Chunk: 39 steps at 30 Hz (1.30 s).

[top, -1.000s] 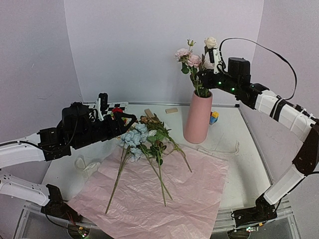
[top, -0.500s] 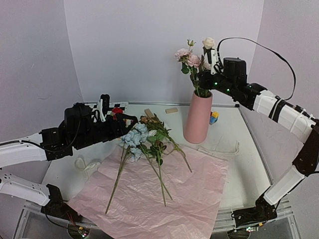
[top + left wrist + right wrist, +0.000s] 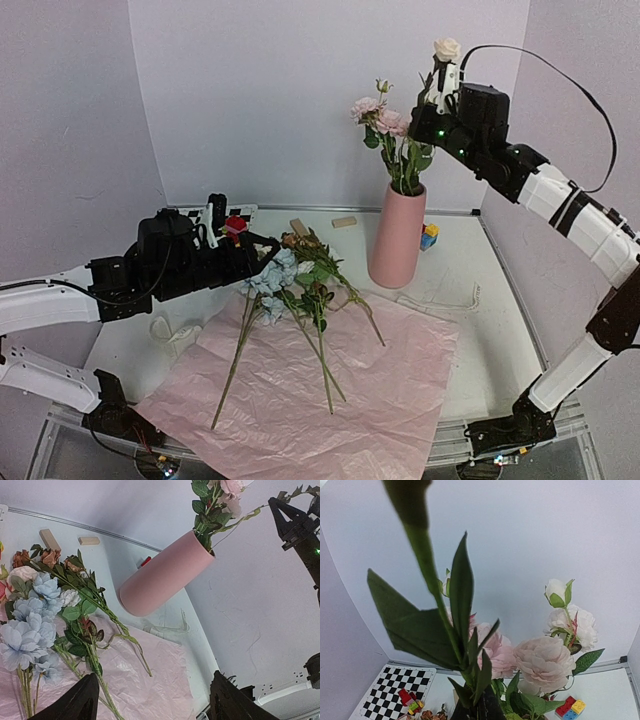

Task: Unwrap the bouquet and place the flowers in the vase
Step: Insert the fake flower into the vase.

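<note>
The tall pink vase (image 3: 397, 238) stands at the back right with pale pink blooms (image 3: 380, 115) in it. My right gripper (image 3: 440, 92) is high above the vase mouth, shut on the green stem of a cream rose (image 3: 446, 48). In the right wrist view the leafy stem (image 3: 451, 630) rises from the shut gripper (image 3: 485, 709), with pink blooms (image 3: 545, 662) behind. The bouquet lies unwrapped: blue and rusty flowers (image 3: 275, 275) rest on the flat pink paper (image 3: 340, 400). My left gripper (image 3: 262, 250) hovers open just left of them. The left gripper (image 3: 152, 702) holds nothing, with the flowers (image 3: 35, 625) and vase (image 3: 162, 575) ahead.
A checkerboard mat (image 3: 395, 690) with small toy blocks (image 3: 235, 225) lies at the back left. Wooden blocks (image 3: 344, 222) and coloured bricks (image 3: 430, 236) sit near the back wall. A cream ribbon (image 3: 170, 330) lies left of the paper, and a cord (image 3: 445, 298) right of the vase.
My right gripper has risen and shifted right with the cream rose, lifting its stem higher over the vase. The left arm has edged slightly right toward the flowers.
</note>
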{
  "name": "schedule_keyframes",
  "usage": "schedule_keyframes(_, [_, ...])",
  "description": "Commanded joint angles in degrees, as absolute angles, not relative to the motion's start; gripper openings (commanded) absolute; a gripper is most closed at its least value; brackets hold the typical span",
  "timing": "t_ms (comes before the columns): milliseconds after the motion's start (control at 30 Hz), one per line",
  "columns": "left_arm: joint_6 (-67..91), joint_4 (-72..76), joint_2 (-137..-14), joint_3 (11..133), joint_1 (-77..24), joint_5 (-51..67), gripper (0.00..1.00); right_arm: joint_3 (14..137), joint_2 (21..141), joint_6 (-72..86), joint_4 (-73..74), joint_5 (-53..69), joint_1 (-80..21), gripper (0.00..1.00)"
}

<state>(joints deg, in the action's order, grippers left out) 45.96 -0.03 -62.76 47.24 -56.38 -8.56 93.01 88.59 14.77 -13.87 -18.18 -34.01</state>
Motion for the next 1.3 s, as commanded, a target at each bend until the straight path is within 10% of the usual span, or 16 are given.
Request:
schedule_keyframes(0, [44.7, 1.1, -62.6, 49.6, -56.6, -8.1, 0.77, 94.0, 90.2, 16.2, -15.5, -22.0, -34.5, 0.0])
schedule_keyframes(833, [44.0, 0.4, -62.0, 48.7, -56.6, -9.1, 0.77, 82.8, 93.1, 15.5, -15.2, -28.3, -33.4, 0.05])
schedule_keyframes(967, [44.2, -1.1, -61.8, 48.5, -56.6, -9.0, 0.77, 81.0, 91.4, 12.4, -15.1, -23.7, -33.4, 0.48])
schedule_keyframes(1267, [44.3, -4.0, -61.7, 48.7, -56.6, -9.8, 0.77, 77.6, 83.7, 12.8, -10.2, -21.4, -33.4, 0.82])
